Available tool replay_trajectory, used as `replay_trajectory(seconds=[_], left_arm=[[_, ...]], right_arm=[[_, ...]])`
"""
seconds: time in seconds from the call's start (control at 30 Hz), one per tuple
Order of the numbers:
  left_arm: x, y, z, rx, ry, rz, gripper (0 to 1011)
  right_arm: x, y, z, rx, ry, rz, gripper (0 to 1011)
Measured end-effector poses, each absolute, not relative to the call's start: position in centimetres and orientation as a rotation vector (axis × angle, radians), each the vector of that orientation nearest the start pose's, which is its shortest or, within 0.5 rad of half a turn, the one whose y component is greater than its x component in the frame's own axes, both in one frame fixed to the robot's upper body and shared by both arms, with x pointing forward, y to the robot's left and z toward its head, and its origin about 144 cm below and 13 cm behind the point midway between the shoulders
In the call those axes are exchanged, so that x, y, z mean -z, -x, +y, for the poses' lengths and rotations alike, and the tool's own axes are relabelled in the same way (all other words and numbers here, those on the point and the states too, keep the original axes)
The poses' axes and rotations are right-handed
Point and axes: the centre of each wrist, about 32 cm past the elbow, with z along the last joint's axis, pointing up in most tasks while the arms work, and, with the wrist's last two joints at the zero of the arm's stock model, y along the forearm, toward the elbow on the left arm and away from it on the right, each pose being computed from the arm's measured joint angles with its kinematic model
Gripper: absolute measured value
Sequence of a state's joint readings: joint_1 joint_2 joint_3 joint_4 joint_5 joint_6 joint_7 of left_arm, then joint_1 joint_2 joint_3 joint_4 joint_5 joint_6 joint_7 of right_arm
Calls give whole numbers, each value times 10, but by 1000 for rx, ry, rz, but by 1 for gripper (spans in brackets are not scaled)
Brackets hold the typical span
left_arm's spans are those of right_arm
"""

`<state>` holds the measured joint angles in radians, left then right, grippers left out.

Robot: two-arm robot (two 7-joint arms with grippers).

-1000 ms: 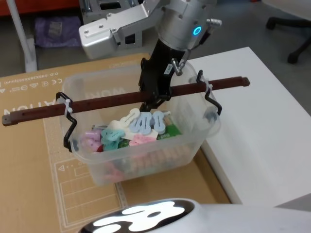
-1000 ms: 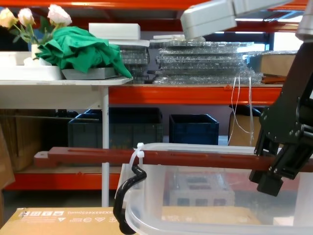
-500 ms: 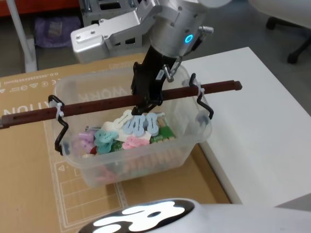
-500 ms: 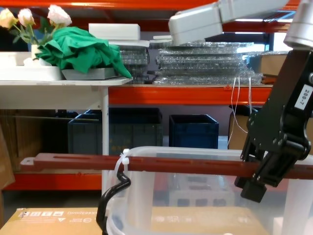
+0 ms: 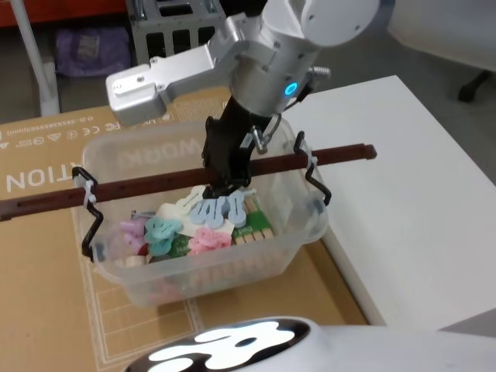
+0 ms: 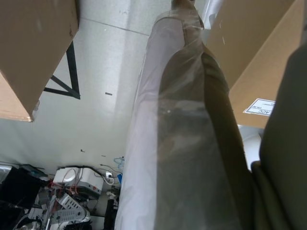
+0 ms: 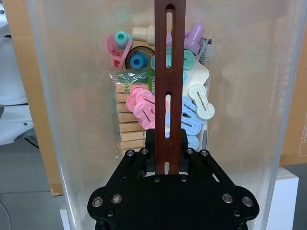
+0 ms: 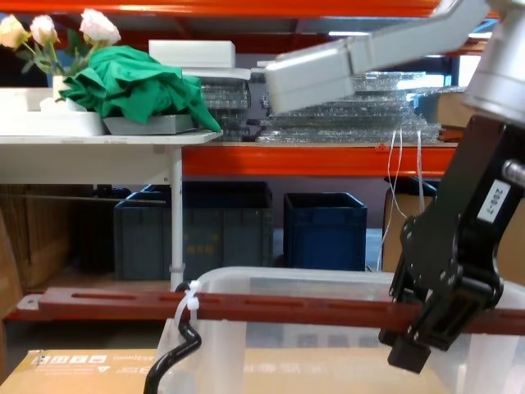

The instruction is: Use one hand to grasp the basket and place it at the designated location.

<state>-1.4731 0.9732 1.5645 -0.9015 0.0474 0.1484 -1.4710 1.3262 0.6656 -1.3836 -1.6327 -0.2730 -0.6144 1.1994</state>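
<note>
One pincer, one basket.
The right pincer [image 5: 224, 184] is clenched on the brown bar [image 5: 147, 186] spanning the basket [image 5: 225, 271], over a cardboard box [image 5: 46, 310].

Basket [image 5: 209, 267] shifted left, away from white surface [image 5: 403, 194], and lower; brown handle bar [image 5: 155, 184] and right gripper [image 5: 223, 188] moved along.
</note>
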Motion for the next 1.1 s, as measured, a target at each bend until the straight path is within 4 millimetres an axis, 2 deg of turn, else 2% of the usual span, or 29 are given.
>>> replay_trajectory(seconds=[0.37,1.1], left_arm=[[-1396,-617,495,-177,-1629,163,0],[-1396,-617,495,-177,-1629,163,0]], right_arm=[[-1380,-544,-134,-917,1032,-1421,234],[-1368,-546,-131,-946,1035,-1403,234]])
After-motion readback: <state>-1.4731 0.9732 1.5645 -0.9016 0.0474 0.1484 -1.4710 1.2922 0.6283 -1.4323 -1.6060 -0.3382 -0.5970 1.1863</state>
